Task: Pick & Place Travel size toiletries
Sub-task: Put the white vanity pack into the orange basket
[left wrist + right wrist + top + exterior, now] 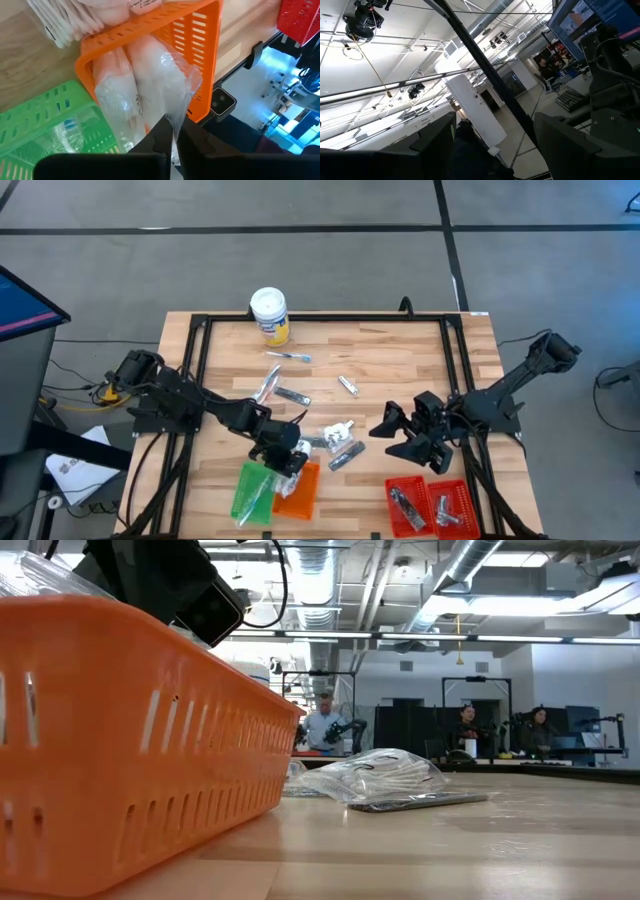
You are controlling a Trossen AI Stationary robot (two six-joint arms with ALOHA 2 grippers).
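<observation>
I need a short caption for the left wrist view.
Left gripper pinching a clear packet over the orange tray, green tray beside.

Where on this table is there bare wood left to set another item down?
Bare wood lies right of the silvery piece toward the frame rail, and between the green tray and the left rail. It is crowded mid-front: packets beside the orange tray, where the left gripper pinches a clear wrapper.
</observation>
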